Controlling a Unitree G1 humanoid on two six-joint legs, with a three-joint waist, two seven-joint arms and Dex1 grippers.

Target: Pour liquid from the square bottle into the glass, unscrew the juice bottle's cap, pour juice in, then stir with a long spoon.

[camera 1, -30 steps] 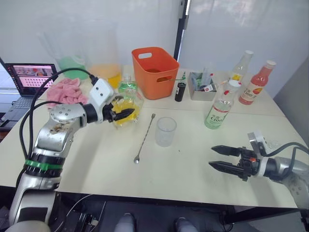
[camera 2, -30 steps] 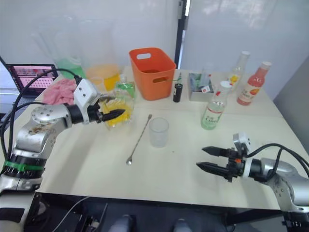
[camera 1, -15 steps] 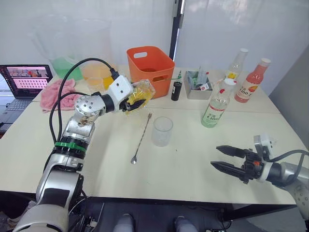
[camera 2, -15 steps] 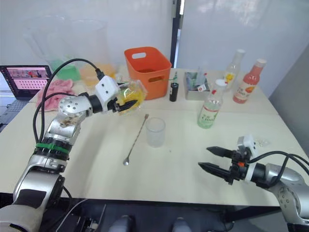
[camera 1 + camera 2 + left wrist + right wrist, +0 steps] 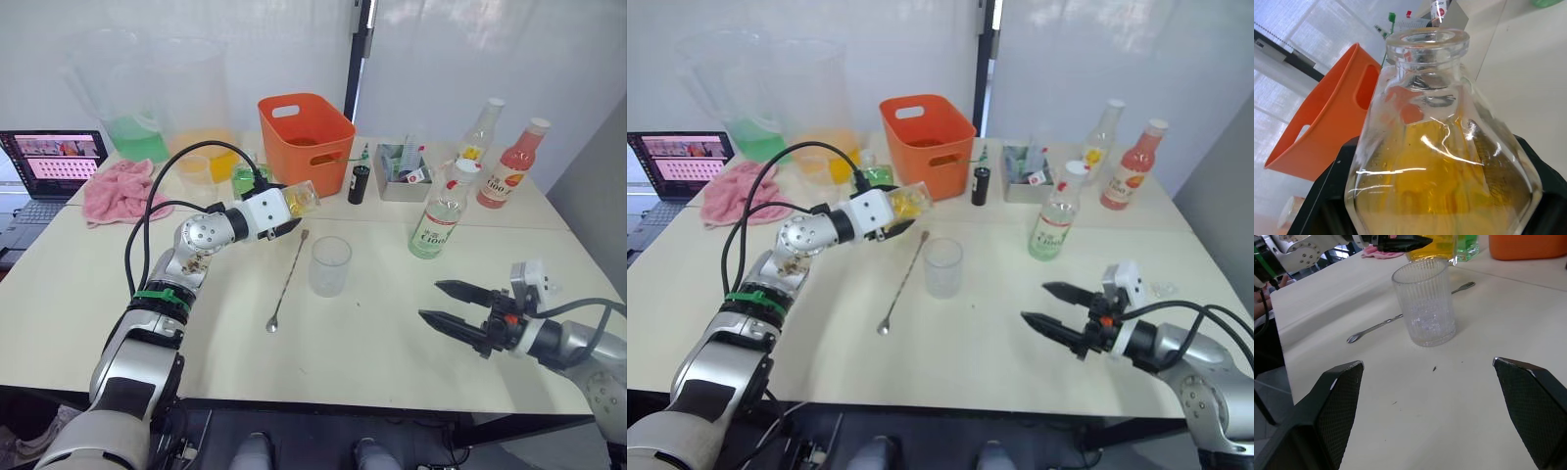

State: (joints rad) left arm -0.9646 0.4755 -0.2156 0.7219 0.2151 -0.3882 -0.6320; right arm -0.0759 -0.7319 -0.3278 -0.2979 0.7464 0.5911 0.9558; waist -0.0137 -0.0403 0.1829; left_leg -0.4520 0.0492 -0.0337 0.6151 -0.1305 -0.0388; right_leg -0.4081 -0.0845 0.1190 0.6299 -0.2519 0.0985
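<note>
Square bottle (image 5: 297, 199) of yellow liquid is clamped in our left gripper (image 5: 284, 211), lifted off the table (image 5: 196, 333) and tipped with its open neck toward the glass (image 5: 330, 265), which stands empty near the table's middle. Long spoon (image 5: 288, 281) lies flat just beside the glass, on our left of it. Behind sit an orange bin (image 5: 306, 144) and a small grey tray (image 5: 406, 184); the juice bottle (image 5: 442, 214), cap (image 5: 461, 171) on, stands well to our right. Our right gripper (image 5: 460, 311) hovers spread wide, grasping nothing.
</note>
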